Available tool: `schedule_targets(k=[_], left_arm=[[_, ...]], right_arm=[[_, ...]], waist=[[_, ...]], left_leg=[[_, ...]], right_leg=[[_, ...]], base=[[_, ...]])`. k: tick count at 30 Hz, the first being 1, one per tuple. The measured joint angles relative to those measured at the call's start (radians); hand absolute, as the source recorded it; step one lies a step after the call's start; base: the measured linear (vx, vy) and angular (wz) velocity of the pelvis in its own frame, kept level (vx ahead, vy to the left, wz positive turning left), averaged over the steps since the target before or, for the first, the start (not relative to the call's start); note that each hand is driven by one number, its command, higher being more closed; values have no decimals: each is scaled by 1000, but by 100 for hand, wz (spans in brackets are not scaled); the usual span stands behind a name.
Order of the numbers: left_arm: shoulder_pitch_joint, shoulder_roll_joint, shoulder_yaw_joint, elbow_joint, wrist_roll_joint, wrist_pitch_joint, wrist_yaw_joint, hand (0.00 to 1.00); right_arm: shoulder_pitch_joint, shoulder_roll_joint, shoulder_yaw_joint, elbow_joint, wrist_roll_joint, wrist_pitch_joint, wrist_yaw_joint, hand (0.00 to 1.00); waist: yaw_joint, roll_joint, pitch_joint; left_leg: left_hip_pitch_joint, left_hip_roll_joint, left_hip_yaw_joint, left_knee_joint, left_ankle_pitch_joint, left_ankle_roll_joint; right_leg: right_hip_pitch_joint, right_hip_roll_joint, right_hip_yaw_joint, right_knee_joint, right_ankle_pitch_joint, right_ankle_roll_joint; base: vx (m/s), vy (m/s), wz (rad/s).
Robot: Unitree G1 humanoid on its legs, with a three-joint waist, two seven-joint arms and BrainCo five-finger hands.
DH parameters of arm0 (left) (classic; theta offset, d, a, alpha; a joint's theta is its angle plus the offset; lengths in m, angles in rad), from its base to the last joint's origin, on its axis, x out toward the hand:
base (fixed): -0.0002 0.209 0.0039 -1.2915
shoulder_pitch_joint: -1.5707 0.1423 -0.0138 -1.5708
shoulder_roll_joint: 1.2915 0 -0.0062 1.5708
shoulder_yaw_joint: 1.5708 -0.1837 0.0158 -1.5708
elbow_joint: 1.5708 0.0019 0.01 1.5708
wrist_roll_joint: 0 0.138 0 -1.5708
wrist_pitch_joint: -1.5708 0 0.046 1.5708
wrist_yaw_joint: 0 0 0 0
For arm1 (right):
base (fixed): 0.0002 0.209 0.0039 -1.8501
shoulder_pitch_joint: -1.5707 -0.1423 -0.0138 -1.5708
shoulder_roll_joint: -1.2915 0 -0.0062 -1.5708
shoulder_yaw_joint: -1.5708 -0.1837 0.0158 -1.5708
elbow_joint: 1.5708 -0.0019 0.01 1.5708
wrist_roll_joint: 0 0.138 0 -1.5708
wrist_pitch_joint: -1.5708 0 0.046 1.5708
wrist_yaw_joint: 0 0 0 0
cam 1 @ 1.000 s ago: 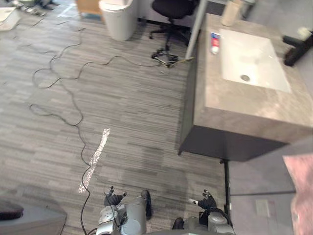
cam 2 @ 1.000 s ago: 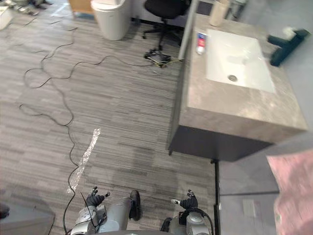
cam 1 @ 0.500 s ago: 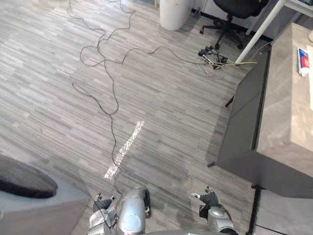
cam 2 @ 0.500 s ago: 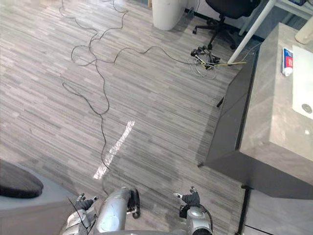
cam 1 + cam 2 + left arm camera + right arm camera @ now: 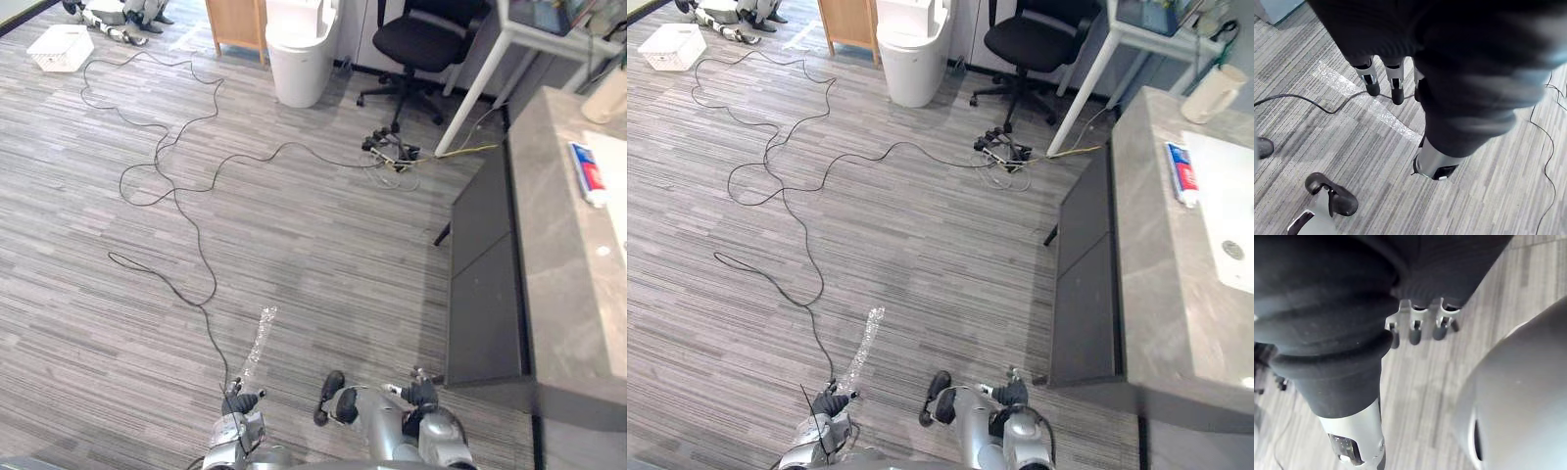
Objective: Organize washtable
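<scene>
the washtable worktop is off to the robot's right, well apart from it. a red, white and blue tube lies flat just beside the white sink, with a pale cup at the far end. the left hand hangs low over the floor, fingers loose and straight, holding nothing. the right hand is the same, empty. this looks like the approach: turn square to the worktop's long edge, close in, only then lift an arm. i'd take the tube first, right hand from above, and mind the dark cabinet front.
</scene>
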State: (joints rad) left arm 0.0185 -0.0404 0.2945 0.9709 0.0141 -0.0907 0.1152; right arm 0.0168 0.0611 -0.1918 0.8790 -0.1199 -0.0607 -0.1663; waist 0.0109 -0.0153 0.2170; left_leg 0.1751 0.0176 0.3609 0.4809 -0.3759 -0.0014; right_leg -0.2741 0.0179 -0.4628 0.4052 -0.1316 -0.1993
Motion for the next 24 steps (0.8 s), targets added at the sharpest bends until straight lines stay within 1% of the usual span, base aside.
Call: schedule_targets(k=[1, 2, 3, 4, 5, 6, 7, 8, 9, 10, 11, 13, 14, 15, 16, 17, 18, 19, 20, 21, 22, 23, 24], left_arm=[[4, 0, 10, 0, 2, 2, -2, 0], [14, 3, 20, -1, 3, 6, -4, 0], [26, 8, 24, -5, 4, 7, -6, 0], [29, 12, 24, -11, 4, 6, -6, 0], [32, 19, 23, -26, 4, 6, -6, 0], [32, 20, 22, -31, 3, 6, -6, 0], [33, 18, 24, -46, -2, 0, -4, 0], [34, 10, 27, -58, -2, -5, -4, 0], [34, 9, 29, -58, -2, -7, -4, 0], [33, 5, 31, -58, -3, -10, -4, 0], [33, 2, 26, -57, -6, -22, -4, 0], [35, -4, 26, -58, -8, -31, -1, 0], [39, -4, 26, -55, -14, -36, -1, 0], [42, 0, 28, -55, -14, -36, -1, 0], [42, 15, 39, -52, -12, -35, -1, 0], [37, 25, 63, -50, -13, -36, 0, 0], [38, 26, 72, -49, -13, -34, 2, 0], [37, 31, 72, -44, -12, -29, 3, 0], [31, 34, 70, -24, -12, -23, 3, 0], [29, 33, 69, -6, -12, -22, 8, 0], [27, 33, 69, 3, -12, -22, 13, 0], [18, 33, 68, 20, -12, -18, 20, 0], [19, 33, 62, 21, -12, -13, 20, 0]], right_arm=[[0, 0, 2, -1, 1, 1, 0, 0], [0, 4, 12, 0, 2, 4, 0, 0], [2, 12, 17, 2, 4, 9, 0, 0], [2, 15, 20, 7, 7, 12, -3, 0], [2, 18, 26, 21, 12, 22, -4, 0], [4, 18, 27, 27, 13, 27, -4, 0], [6, 20, 25, 41, 13, 28, -4, 0], [6, 21, 22, 41, 14, 29, -5, 0], [1, 21, 20, 39, 14, 29, -5, 0], [2, 22, 9, 41, 14, 29, -5, 0], [2, 20, 5, 42, 13, 32, -6, 0], [3, 20, 4, 43, 11, 32, -5, 0], [11, 22, 4, 43, 9, 34, -6, 0], [15, 22, 5, 43, 5, 36, -5, 0], [31, 17, 21, 52, -1, 40, -3, 0], [38, 21, 24, 52, -9, 43, -2, 0], [38, 21, 22, 49, -10, 43, -2, 0], [38, 21, 21, 48, -11, 43, -2, 0], [41, 20, 21, 54, -11, 43, 0, 0], [39, 19, 20, 53, -12, 40, 4, 0], [38, 18, 24, 50, -15, 38, 8, 0], [37, 14, 27, 49, -29, 31, 15, 0], [33, 12, 27, 50, -35, 29, 16, 0]], waist=[[1, 12, -1], [9, 25, -2], [11, 24, 2], [13, 19, 4], [24, 5, 7], [33, 0, 8], [52, -4, 6], [60, -4, 7], [58, -4, 8], [59, -7, 9], [61, -1, 6], [62, 4, 4], [67, 12, -6], [67, 8, -17], [75, -16, -31], [91, -54, -44], [90, -61, -46], [85, -65, -45], [84, -61, -43], [86, -57, -42], [83, -55, -42], [83, -49, -44], [83, -48, -45]], left_leg=[[-38, 34, -9, 123, 18, -24], [-126, 103, -42, 368, 43, -33], [-189, 142, -71, 509, 39, -32], [-218, 152, -87, 544, 34, -28], [-272, 158, -117, 561, 29, -19], [-299, 160, -132, 552, 28, -17], [-348, 168, -155, 489, 28, -18], [-392, 167, -187, 388, 28, -18], [-417, 161, -220, 337, 29, -20], [-454, 134, -298, 226, 34, -28], [-492, 95, -414, 105, 56, -63], [-499, 85, -480, 19, 77, -93], [-493, 87, -485, 29, 143, -123], [-488, 79, -473, 58, 162, -100], [-482, 64, -412, 100, 140, -60], [-455, 62, -326, 103, 123, -22], [-439, 62, -297, 103, 114, -5], [-411, 61, -263, 101, 106, 9], [-358, 62, -222, 81, 101, 16], [-294, 61, -178, 43, 101, 16], [-263, 61, -158, 21, 101, 17], [-205, 62, -127, -40, 98, 22], [-152, 62, -91, -104, 98, 26]], right_leg=[[28, 22, 14, -19, -7, -1], [82, 62, 56, -44, -29, -2], [136, 83, 96, -50, -55, -1], [162, 87, 119, -55, -64, 5], [209, 86, 179, -64, -75, 19], [231, 84, 214, -76, -78, 26], [264, 78, 279, -93, -77, 34], [289, 68, 344, -103, -87, 55], [300, 63, 372, -109, -90, 63], [317, 47, 434, -111, -105, 86], [325, 24, 512, -110, -137, 121], [329, 14, 577, -95, -167, 152], [337, 6, 665, -61, -214, 191], [342, -4, 696, -55, -229, 211], [343, -40, 746, -37, -236, 246], [298, -73, 762, 38, -225, 283], [274, -81, 760, 83, -208, 312], [239, -94, 740, 157, -172, 341], [189, -116, 691, 270, -148, 361], [146, -154, 587, 354, -147, 344], [131, -178, 525, 376, -150, 332], [109, -206, 401, 377, -162, 302], [93, -208, 313, 336, -172, 286]], base=[[541, 33, -68], [525, 61, -95], [505, 63, -103], [472, 81, -111], [350, 72, -101], [419, 123, -145], [397, 174, -156], [390, 205, -151], [375, 268, -136], [433, 407, -149], [422, 437, -155], [374, 436, -142], [438, 511, -149], [542, 633, -178], [444, 520, -157], [409, 491, -154], [352, 456, -128], [290, 418, -106], [321, 459, -127], [240, 344, -112], [197, 287, -106], [174, 234, -90], [164, 199, -83]])
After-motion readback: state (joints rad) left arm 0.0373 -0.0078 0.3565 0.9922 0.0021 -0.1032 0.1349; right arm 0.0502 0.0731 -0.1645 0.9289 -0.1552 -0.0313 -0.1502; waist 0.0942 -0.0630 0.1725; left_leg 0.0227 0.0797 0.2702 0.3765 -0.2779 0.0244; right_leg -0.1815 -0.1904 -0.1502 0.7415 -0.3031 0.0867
